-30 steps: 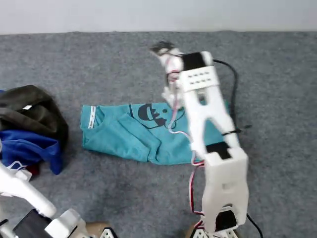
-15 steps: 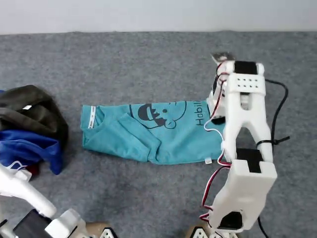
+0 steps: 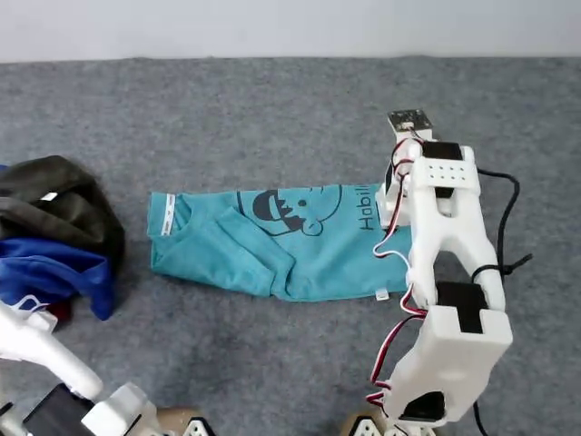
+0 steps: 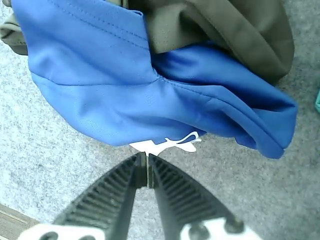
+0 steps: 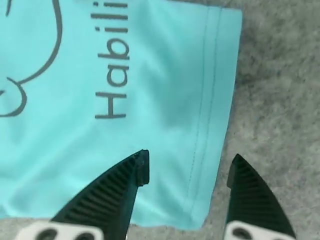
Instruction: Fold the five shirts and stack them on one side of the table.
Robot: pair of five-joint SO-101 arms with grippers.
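A teal shirt [image 3: 272, 241] with a dark cartoon print lies partly folded in the middle of the grey table. Its hem [image 5: 210, 120] sits under my right gripper [image 5: 189, 167], which is open above the cloth with nothing in it. In the high view the right arm [image 3: 440, 236] stands over the shirt's right end. At the table's left edge lies a heap with a dark olive shirt [image 3: 64, 195] over a blue shirt [image 3: 54, 272]. My left gripper [image 4: 147, 170] is shut just in front of the blue shirt [image 4: 150, 95], holding nothing.
The grey carpet-like table top [image 3: 227, 109] runs bare behind and in front of the teal shirt. A pale wall [image 3: 272, 27] bounds the far edge. The left arm's white base [image 3: 54, 363] is at the lower left corner.
The right arm swung from over the shirt's middle to its right end, then settled a little lower over the hem. The shirts and the left arm stayed put.
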